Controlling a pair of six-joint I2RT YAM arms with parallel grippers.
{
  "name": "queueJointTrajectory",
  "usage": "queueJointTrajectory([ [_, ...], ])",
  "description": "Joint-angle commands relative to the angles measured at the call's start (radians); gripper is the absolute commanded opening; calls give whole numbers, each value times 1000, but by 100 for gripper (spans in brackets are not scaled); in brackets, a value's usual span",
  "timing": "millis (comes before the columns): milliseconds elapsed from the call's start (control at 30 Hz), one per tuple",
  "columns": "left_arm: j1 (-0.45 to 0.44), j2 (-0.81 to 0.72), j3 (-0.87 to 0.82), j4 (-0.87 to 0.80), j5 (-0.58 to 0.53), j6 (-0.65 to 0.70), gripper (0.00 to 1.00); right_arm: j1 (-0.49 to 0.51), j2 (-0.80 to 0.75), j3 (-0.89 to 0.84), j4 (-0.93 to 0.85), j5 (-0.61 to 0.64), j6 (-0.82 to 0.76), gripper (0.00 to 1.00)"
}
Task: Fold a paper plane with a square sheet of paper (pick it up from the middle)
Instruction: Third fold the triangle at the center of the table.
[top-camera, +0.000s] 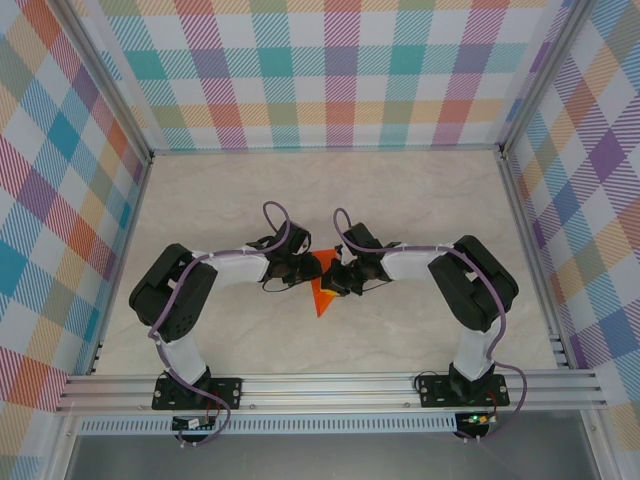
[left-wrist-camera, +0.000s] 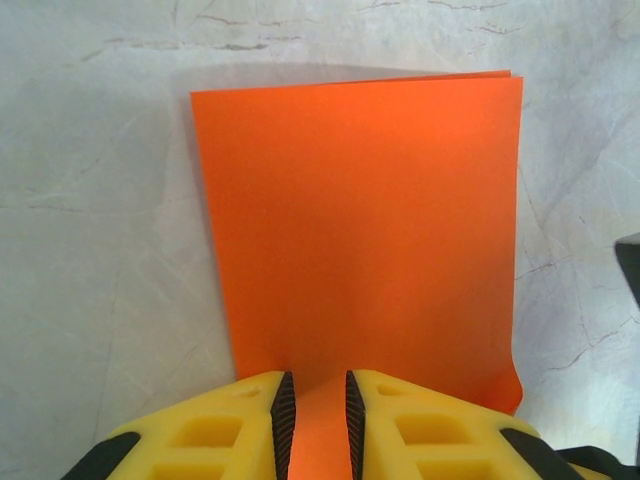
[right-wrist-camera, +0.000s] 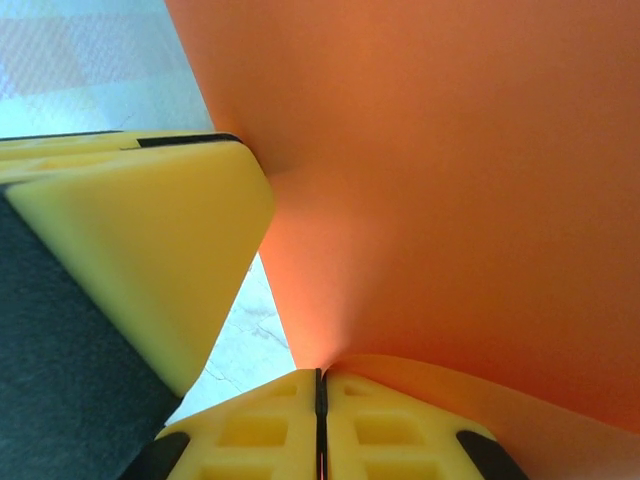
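Both on orange paper (left-wrist-camera: 360, 230): right hand (right-wrist-camera: 321, 385) pinching, left hand (left-wrist-camera: 316, 388) straddling edge.

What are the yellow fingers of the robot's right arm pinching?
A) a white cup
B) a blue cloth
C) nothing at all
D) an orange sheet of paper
D: in the right wrist view, the right gripper has its jaws pressed together on the edge of the orange sheet of paper.

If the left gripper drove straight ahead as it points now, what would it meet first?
The paper: it sits between the left gripper's jaws and stretches ahead, with the table seemingly just behind it.
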Motion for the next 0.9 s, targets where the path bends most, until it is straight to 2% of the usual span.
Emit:
queueJointTrajectory([
  [0, -2, 34, 11, -33, 13, 2, 24, 5, 11, 13, 45, -27, -41, 9],
  [333, -4, 32, 10, -33, 20, 1, 24, 5, 25, 32, 36, -12, -66, 9],
  [867, -4, 37, 4, -34, 16, -1, 22, 3, 16, 13, 82, 28, -15, 8],
])
